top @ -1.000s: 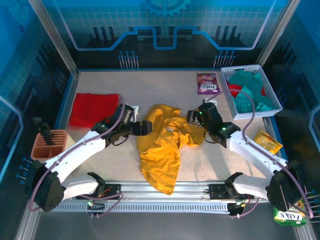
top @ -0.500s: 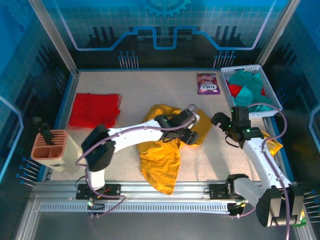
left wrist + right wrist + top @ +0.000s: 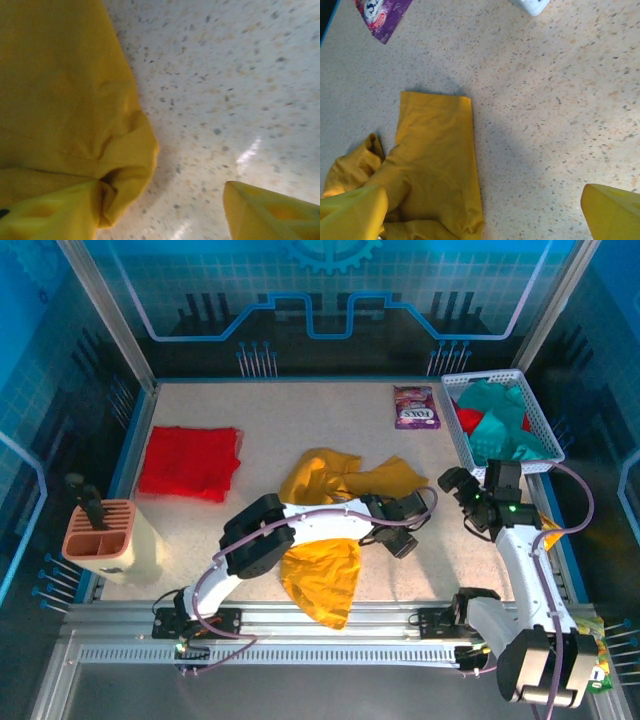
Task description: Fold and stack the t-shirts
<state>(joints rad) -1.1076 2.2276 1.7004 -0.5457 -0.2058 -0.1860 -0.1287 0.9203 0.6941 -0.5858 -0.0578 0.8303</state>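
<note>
Yellow tee (image 3: 325,530) lies crumpled in the middle of the table (image 3: 300,420). One sleeve (image 3: 437,150) is flat toward the right, and the body trails to the near edge. The left claw (image 3: 160,202) sits low at the tee's right side, jaws apart with bare table between them. One finger (image 3: 47,215) touches a bunched fold at the cloth's edge. The other finger stands clear over the table with nothing against it (so no cloth is pinched between them). The right claw (image 3: 485,205) hovers right of the tee, near the basket (image 3: 480,376). Its jaws are spread wide and hold nothing, and the flat sleeve and bare table lie under it. A red tee (image 3: 190,460) lies folded flat at the left, well apart from the yellow one. Teal tees (image 3: 497,418) are heaped in the basket at the far right, with some red cloth (image 3: 470,420) among them. A purple packet (image 3: 416,407) lies just left of the basket.
</note>
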